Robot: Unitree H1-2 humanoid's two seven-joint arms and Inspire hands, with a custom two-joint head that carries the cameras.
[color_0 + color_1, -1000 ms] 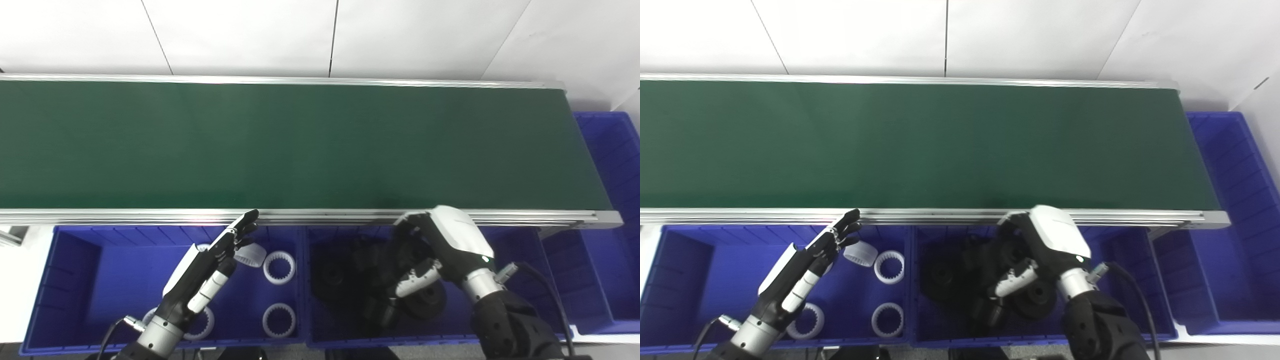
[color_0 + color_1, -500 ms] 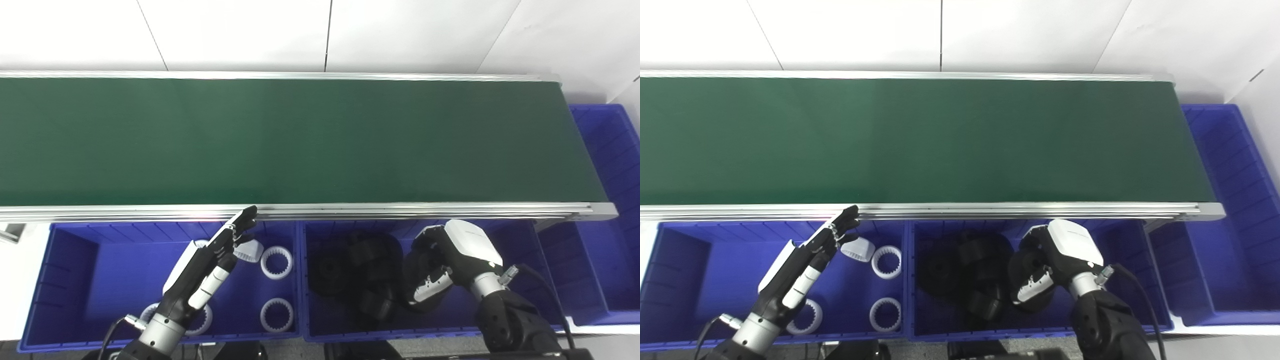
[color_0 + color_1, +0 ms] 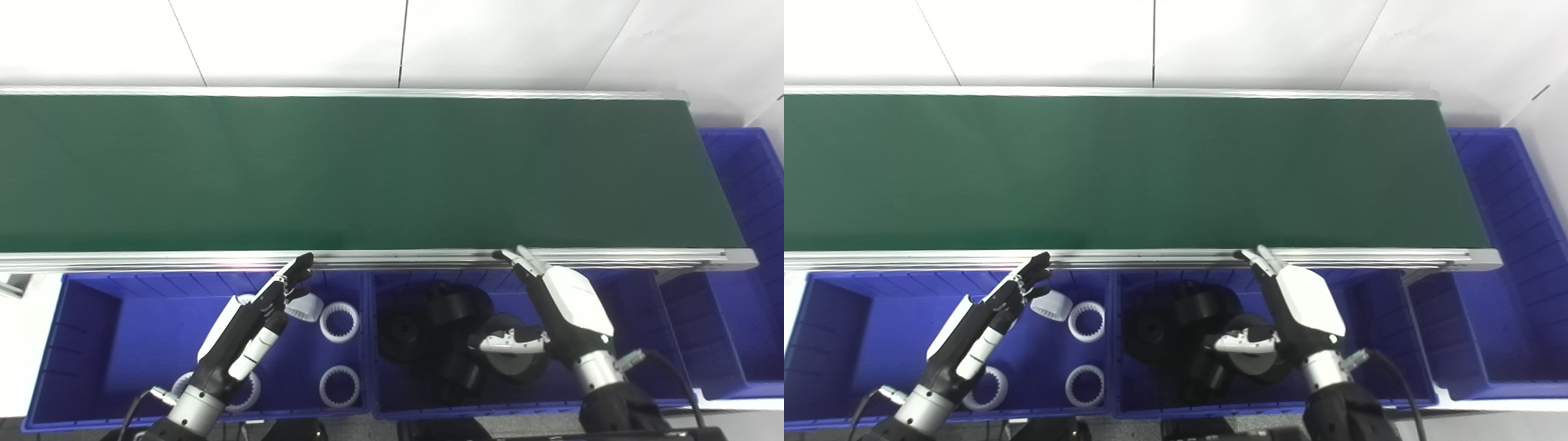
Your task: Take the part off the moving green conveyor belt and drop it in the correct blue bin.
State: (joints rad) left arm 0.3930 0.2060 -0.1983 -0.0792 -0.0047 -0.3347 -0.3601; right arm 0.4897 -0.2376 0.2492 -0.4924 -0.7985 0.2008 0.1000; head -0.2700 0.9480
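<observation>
Both the left hand (image 3: pixel 248 321) and right hand (image 3: pixel 560 306) hover with fingers spread, grasping nothing, above blue bins (image 3: pixel 92 343) of white rings (image 3: pixel 340 321) and black parts (image 3: pixel 429 324).

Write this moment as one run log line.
belt: no part | left hand: open | right hand: open, over bin of black parts

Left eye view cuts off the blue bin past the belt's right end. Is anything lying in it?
Observer: The right eye view shows more of that end bin. No part shows in the stretch visible there, though its near corner stays out of frame.
Operator: Does its outer side show at all?
Observer: Yes. Its right rim runs along a white wall, which your view crops off.
</observation>
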